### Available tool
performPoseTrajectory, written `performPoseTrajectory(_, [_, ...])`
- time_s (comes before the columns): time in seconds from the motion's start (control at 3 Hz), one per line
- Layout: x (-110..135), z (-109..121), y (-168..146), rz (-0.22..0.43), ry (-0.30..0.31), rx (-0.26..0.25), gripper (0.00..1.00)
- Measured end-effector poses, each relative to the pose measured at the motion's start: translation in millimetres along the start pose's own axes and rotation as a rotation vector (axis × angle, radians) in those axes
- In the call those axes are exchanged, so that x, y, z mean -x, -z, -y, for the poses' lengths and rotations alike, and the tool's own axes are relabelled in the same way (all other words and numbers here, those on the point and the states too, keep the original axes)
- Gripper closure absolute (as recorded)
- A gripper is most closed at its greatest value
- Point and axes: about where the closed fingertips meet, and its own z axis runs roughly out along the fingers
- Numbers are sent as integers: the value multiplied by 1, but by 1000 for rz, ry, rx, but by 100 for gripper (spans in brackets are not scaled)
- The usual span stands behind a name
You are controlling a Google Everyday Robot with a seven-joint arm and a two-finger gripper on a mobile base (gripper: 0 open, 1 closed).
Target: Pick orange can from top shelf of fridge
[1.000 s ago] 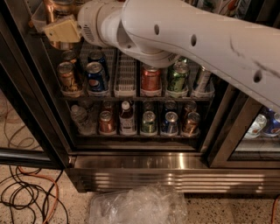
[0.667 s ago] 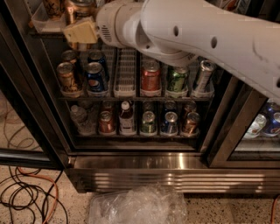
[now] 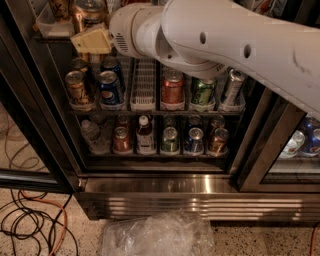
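Nearest you: crumpled clear plastic on speckled floor. Then the fridge, ribbed steel base. Mid-rack, a blue can, round red-white emblem. In front of the top shelf, left: shiny orange can, held in the tan gripper. Grasp: you have the can.

The scene is dim and warm-toned. Inside the large dark-framed glass-door fridge the lower racks sink into shadow, and only the silver can lids catch small glints. A bright streak of glare lies along the ribbed stainless-steel base. The white plastic robot arm is brightest, seemingly lit from above. Its pale yellow hand, high at the fridge's left, is evenly lit.
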Motion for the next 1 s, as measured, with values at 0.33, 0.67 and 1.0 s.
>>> performPoseTrajectory(0.33, [0,0,0,0,0,0,100])
performPoseTrajectory(0.67, [4,-2,-4,7,2,15,100])
performPoseTrajectory(1.0, [-14,4,29,-41,-42,17,100])
